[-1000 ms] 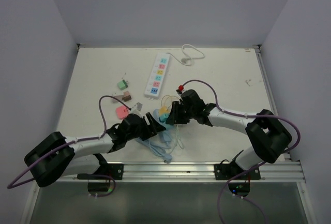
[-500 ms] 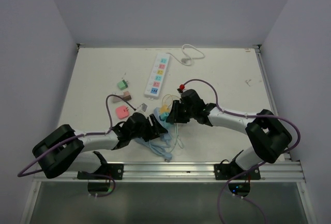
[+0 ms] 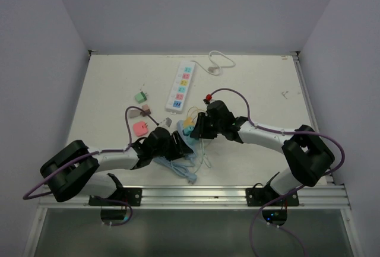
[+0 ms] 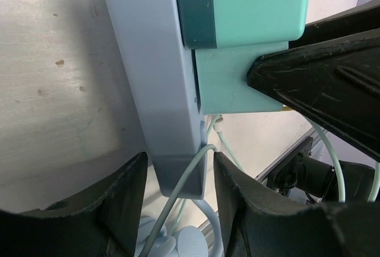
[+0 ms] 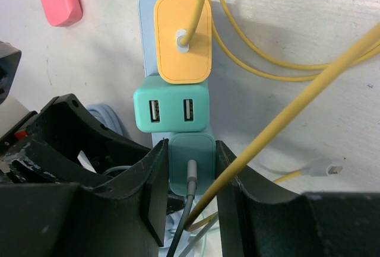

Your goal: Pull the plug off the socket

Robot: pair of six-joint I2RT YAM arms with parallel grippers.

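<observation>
Target is the teal rounded-square plastic plug, with a grey cable leaving the middle of its back. It's the 6 o'clock-most of three on the pale-blue plastic power strip, below a teal two-port USB adapter and an orange-yellow square plug. Right gripper is clenched on it, one finger flat on each flank. Left gripper straddles the strip's cable end, jaws apart with a sliver of gap each side, not clamped. In the top view the lot sits near the middle of the white table, slightly toward 6 o'clock, but the plug is mostly buried under both grippers there. Prongs are hidden in the socket, the plug's sides are covered by fingers, and its 6 o'clock edge is hard to make out. Strip's long axis runs 12–6 in the right wrist view, with the plug's back facing the camera. From the left wrist the plug sticks out of the strip's face toward 3 o'clock, and that's its long axis.
</observation>
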